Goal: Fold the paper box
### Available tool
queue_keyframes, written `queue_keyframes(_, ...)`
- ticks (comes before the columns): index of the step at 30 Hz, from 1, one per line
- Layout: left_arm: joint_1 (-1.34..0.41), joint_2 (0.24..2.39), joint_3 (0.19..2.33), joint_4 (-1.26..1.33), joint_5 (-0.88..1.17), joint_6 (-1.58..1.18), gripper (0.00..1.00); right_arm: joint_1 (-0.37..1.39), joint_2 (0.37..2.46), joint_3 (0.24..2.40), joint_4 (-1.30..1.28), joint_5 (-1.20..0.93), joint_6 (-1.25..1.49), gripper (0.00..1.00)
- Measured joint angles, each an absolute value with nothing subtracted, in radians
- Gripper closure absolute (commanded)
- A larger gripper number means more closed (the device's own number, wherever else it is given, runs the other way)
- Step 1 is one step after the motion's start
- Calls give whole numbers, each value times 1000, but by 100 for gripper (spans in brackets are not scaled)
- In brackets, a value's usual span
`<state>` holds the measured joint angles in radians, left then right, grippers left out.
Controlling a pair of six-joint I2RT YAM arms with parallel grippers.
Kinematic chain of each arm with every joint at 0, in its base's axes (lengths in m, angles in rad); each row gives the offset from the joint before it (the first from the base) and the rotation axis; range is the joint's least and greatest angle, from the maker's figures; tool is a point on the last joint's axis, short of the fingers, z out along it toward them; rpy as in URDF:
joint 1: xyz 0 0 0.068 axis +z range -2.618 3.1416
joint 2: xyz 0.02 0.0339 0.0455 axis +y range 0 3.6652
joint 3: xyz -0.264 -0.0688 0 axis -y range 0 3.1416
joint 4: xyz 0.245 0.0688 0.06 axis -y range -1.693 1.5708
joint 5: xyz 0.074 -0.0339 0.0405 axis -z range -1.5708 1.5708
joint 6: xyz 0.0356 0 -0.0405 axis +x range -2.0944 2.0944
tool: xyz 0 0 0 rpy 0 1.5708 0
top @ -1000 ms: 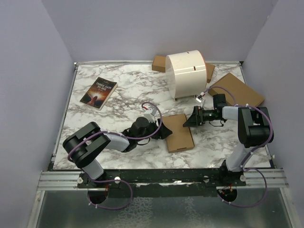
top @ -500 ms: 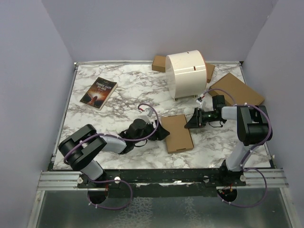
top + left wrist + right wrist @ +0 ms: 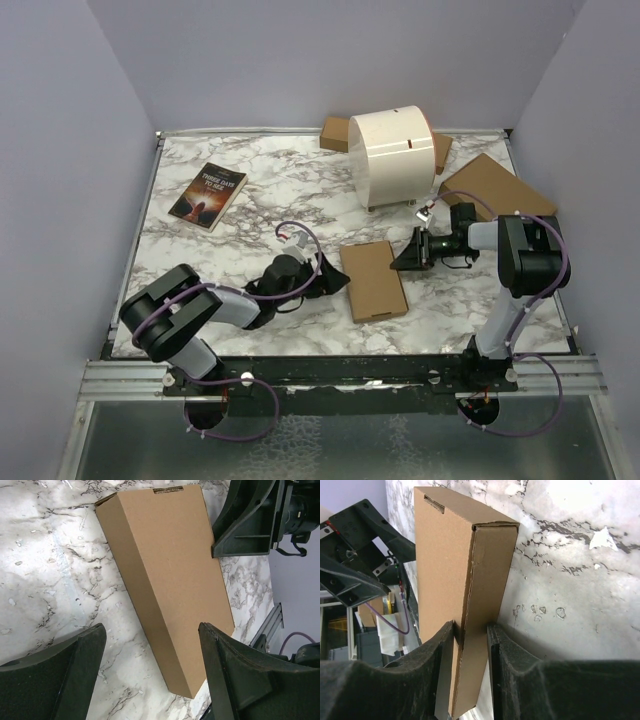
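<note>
The marbled surface [image 3: 250, 190] carries the paper box [image 3: 373, 279] lying flat near its front middle, long axis running from near edge to far with a slight tilt, between the two arms. The right end effector [image 3: 405, 260] reaches in from the right and is clamped on the box's right long edge. The left end effector [image 3: 336, 279] stands apart, fingers spread, just beside the left long edge without touching. Bare marble lies open to the left, while the white roll [image 3: 392, 157] crowds the far side.
</note>
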<state>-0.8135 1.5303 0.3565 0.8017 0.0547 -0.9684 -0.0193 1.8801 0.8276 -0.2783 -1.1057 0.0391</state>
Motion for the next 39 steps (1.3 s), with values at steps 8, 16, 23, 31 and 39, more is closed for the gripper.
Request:
queue_keyframes(8,-814,1621,357,908,58,-1042,22,-49,1906,829,-287,-1142,47,75)
queue_keyframes(16,-827,1698,375,1005,59,-1092,22,-59,1923,833,-292,-1165,48,76)
queue_keyframes(23,-840,1747,397,1052,59,-1116,22,-62,1936,837,-294,-1177,49,77)
queue_keyframes(31,-849,1790,400,1114,59,-1143,26,-68,1946,839,-297,-1190,49,77)
queue_keyframes(39,-872,1838,437,1132,59,-1164,35,-68,1946,839,-297,-1193,48,77)
